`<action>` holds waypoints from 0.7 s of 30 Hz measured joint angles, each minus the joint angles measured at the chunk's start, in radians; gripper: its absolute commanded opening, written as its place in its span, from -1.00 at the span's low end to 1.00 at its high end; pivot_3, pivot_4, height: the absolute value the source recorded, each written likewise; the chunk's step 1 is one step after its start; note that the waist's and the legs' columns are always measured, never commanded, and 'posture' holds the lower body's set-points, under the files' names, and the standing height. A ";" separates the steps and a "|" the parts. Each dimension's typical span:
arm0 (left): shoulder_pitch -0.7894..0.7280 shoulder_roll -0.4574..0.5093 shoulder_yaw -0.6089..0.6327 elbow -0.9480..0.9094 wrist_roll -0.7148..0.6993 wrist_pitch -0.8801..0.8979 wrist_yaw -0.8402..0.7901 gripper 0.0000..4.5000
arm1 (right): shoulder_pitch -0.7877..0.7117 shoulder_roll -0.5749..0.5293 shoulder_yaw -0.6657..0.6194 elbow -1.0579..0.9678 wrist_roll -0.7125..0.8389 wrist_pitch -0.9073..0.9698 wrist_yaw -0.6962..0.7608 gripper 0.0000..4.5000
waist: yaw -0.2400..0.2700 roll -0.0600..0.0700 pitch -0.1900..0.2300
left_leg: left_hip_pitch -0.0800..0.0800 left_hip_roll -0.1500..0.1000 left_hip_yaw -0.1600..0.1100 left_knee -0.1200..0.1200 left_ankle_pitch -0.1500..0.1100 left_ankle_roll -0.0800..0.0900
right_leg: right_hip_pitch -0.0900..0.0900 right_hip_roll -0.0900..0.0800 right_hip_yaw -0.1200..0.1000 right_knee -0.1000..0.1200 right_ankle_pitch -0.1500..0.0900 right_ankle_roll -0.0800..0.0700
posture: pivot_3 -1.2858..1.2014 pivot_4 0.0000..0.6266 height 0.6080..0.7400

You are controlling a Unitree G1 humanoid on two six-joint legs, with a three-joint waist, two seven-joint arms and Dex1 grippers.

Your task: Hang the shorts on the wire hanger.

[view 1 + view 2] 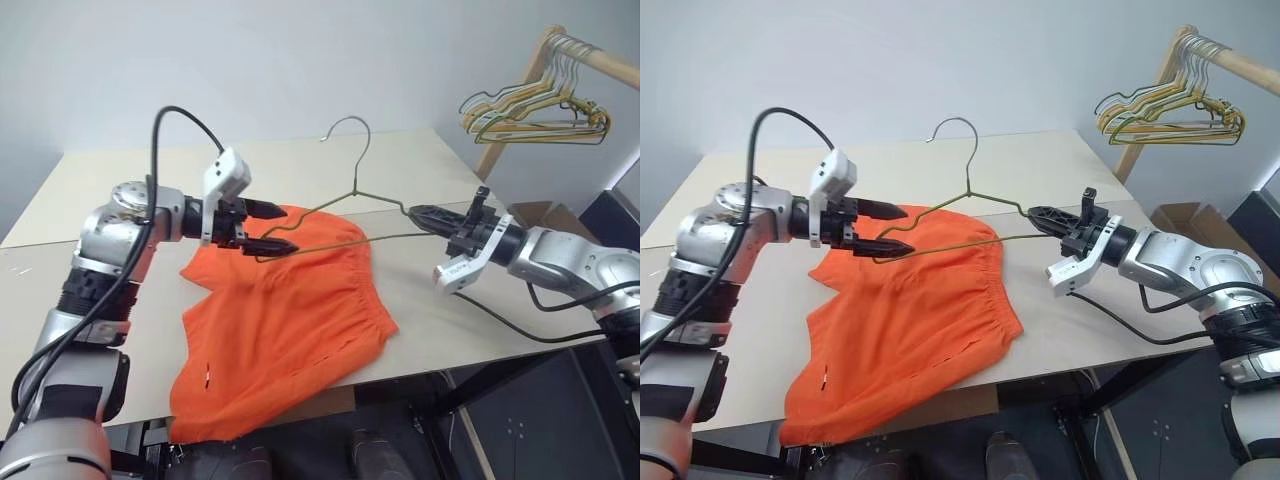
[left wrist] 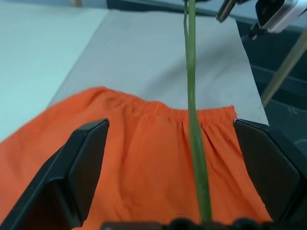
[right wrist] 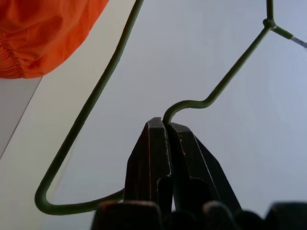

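The left tool (image 1: 262, 227) stands wide open with the far corner of the wire hanger (image 1: 345, 205) passing between its fingers, ready to take that end. Just below it the shorts (image 1: 275, 320) lie flat on the desk (image 1: 90, 190) (one leg hangs over the near edge). The right tool (image 1: 422, 215) is closed on the hanger's other corner, holding it raised above the waistband.

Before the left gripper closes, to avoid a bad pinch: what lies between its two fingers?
In the left wrist view, the wire hanger runs between the open left gripper's fingers, with the shorts beneath.
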 measured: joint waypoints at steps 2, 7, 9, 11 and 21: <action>-0.008 -0.011 -0.026 0.014 0.019 -0.002 -0.027 1.00 | -0.004 0.003 0.001 0.000 -0.010 -0.005 0.000 -0.95 | -0.003 0.000 0.000 | 0.000 0.000 0.000 0.000 0.000 0.000 | 0.000 0.000 0.000 0.000 0.000 0.000 | -0.08 -1.00 1.00; -0.009 -0.012 -0.089 0.014 0.075 -0.029 -0.096 0.49 | -0.015 0.004 0.002 0.001 -0.014 -0.007 0.009 -1.00 | -0.023 0.000 0.000 | 0.000 0.000 -0.001 0.000 0.000 0.000 | 0.000 0.000 0.000 0.001 0.000 0.000 | -0.08 -1.00 1.00; -0.009 -0.012 -0.100 0.014 0.097 -0.043 -0.106 0.20 | -0.022 0.004 0.002 0.004 -0.015 -0.007 0.011 -1.00 | -0.027 0.000 0.000 | 0.000 0.000 -0.001 0.000 0.000 0.000 | 0.000 0.000 0.000 0.001 0.000 0.000 | -0.08 -1.00 1.00; -0.009 -0.012 -0.103 0.016 0.112 -0.050 -0.109 -0.11 | -0.033 0.004 0.002 0.010 -0.017 -0.007 0.015 -1.00 | -0.029 0.000 0.000 | 0.001 0.000 -0.001 0.000 0.000 0.000 | 0.000 0.000 0.000 0.002 0.000 0.000 | -0.08 -1.00 1.00; -0.009 -0.014 -0.087 0.043 0.136 -0.052 -0.083 -1.00 | -0.039 0.010 0.004 0.011 -0.011 -0.013 0.039 -0.88 | -0.029 0.000 0.000 | 0.001 -0.001 -0.001 0.000 0.000 0.000 | 0.000 -0.001 0.000 0.003 0.000 0.000 | -0.08 -1.00 1.00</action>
